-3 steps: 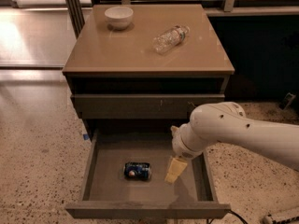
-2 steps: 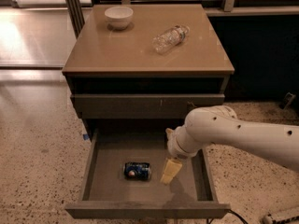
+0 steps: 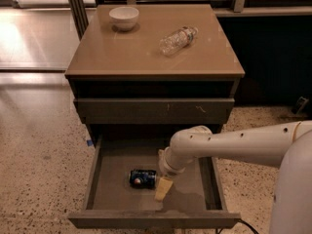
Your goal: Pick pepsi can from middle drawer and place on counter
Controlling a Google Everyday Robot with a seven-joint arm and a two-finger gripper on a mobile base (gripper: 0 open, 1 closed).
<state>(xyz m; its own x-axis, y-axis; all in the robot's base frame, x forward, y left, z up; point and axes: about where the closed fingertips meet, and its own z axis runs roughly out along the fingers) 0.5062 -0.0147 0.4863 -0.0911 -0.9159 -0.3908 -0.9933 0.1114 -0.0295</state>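
Note:
The pepsi can lies on its side on the floor of the open middle drawer, left of centre. My gripper reaches down into the drawer from the right and sits right beside the can's right end, very close to it or touching it. The white arm comes in from the right edge. The glossy tan counter tops the cabinet above.
A white bowl stands at the counter's back left and a clear plastic water bottle lies at its back right. A closed drawer front with pale scratch marks sits above the open drawer. Speckled floor surrounds the cabinet.
My gripper has moved left inside the drawer, from its right part to right beside the can. The can has not moved.

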